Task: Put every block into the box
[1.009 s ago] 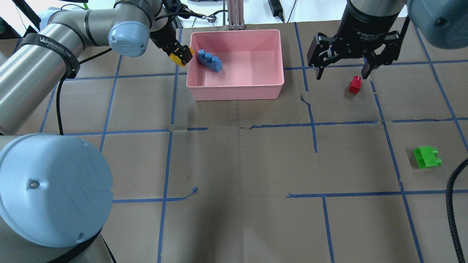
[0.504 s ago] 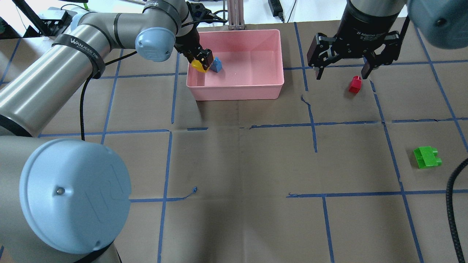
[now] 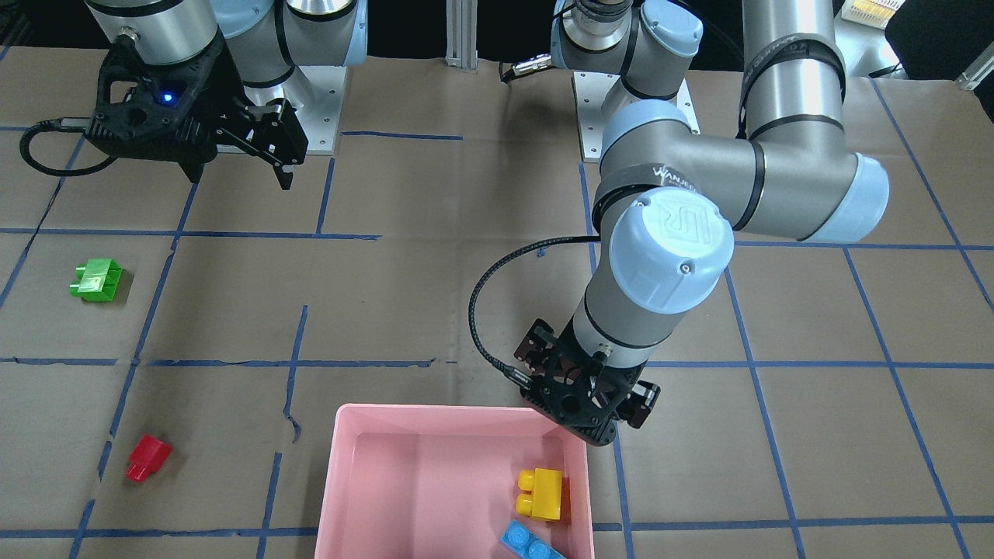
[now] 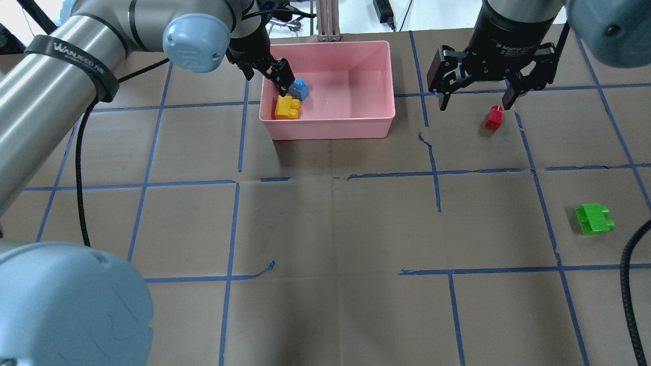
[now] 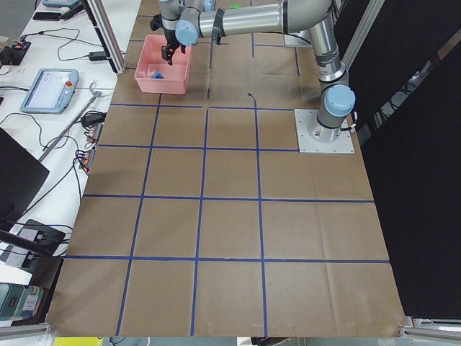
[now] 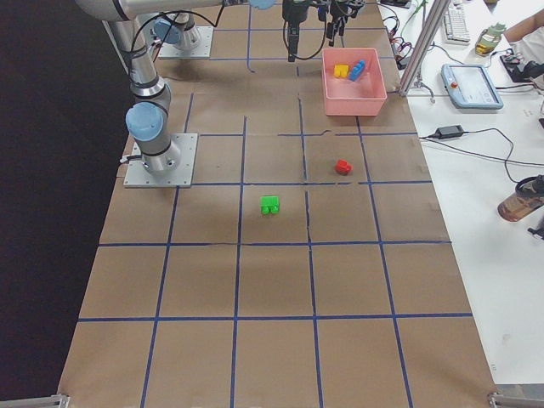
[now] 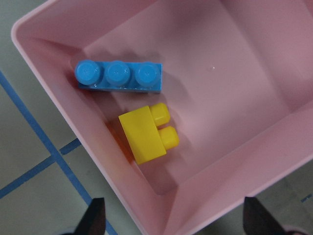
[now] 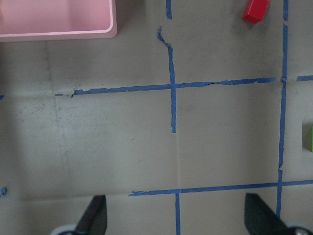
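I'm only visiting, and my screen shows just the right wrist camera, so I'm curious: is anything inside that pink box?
Observer: Yes. A yellow block and a blue block lie side by side in one corner of the box.
Visitor: Is the other arm holding something?
Observer: No. The left jaws stand open and empty above that corner.
Visitor: What's the green sliver at my screen's right edge?
Observer: A green block, lying on the table well away from the box.
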You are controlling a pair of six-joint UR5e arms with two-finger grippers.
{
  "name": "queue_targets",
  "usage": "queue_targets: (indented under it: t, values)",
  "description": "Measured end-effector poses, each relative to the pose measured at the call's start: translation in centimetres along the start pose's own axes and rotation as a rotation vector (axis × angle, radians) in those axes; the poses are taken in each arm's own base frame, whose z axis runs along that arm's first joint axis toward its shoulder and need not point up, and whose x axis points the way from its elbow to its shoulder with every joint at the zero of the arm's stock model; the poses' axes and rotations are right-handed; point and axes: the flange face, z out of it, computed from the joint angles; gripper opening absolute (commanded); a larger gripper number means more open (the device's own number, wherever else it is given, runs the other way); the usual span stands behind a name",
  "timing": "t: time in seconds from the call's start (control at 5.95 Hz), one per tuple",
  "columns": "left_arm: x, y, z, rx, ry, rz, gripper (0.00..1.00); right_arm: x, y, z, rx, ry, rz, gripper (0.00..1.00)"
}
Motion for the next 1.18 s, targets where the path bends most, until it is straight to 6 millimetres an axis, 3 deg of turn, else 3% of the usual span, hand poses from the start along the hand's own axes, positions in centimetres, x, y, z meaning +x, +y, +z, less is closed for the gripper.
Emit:
queue_targets:
  t: [0.5, 0.67, 1.18]
  values:
    - [2.0, 5.9, -9.4, -0.041, -0.06, -0.23, 1.0, 0.0, 0.0, -0.1, 0.002, 0.001, 0.0, 1.0]
    - [2.2, 8.0, -11.4, -0.043, -0.068, -0.289, 1.0, 0.0, 0.0, -0.1, 0.002, 0.001, 0.0, 1.0]
    - [0.8, 16.7, -13.2, -0.045, -0.072, -0.418, 1.0, 0.0, 0.1, -0.1, 0.002, 0.001, 0.0, 1.0]
